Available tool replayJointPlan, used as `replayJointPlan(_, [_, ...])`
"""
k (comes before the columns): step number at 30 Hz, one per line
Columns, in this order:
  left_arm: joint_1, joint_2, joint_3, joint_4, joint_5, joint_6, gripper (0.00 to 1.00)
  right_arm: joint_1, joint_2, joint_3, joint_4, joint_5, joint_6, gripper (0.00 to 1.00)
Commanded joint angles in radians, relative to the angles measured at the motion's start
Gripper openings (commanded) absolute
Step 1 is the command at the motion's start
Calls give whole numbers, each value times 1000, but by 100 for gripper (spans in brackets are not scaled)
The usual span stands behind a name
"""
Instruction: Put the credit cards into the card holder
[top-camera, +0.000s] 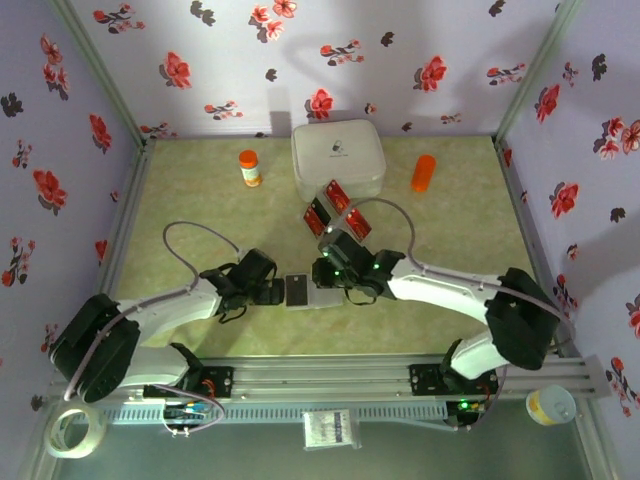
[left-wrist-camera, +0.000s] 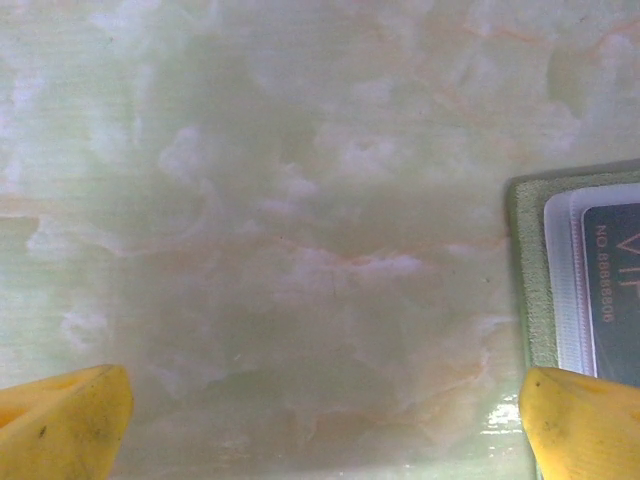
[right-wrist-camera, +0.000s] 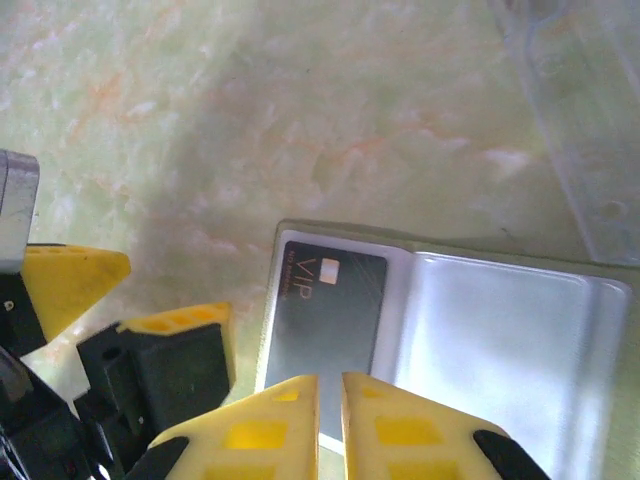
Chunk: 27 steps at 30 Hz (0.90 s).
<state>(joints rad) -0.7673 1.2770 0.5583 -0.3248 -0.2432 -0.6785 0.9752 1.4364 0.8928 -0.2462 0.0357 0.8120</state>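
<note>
Card holder (right-wrist-camera: 440, 330) open on table (top-camera: 200, 200), dark card (right-wrist-camera: 325, 310) inside; right gripper (right-wrist-camera: 330, 400) barely parted above; left gripper (left-wrist-camera: 320, 420) wide open.

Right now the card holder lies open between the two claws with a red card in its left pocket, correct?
Not quite. The card holder does lie open between the left claw and right claw, but the card in its left pocket is black, marked VIP, not red. The right wrist view shows it. The red cards lie on the table by the white case.
</note>
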Motion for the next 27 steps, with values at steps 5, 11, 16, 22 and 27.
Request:
replayJointPlan(5, [8, -44, 13, -11, 3, 20, 100, 6, -159, -91, -91, 156, 20, 41])
replayJointPlan(11, [8, -63, 15, -16, 10, 22, 100, 5, -201, -122, -161, 210, -15, 59])
replayJointPlan(16, [10, -59, 20, -16, 11, 25, 100, 5, -166, -138, -158, 227, -28, 67])
replayJointPlan(22, [13, -38, 39, -17, 11, 25, 100, 3, -64, -127, -117, 242, -47, 68])
replayJointPlan(27, [13, -39, 43, -21, 10, 17, 100, 1, 9, -106, -78, 255, -76, 66])
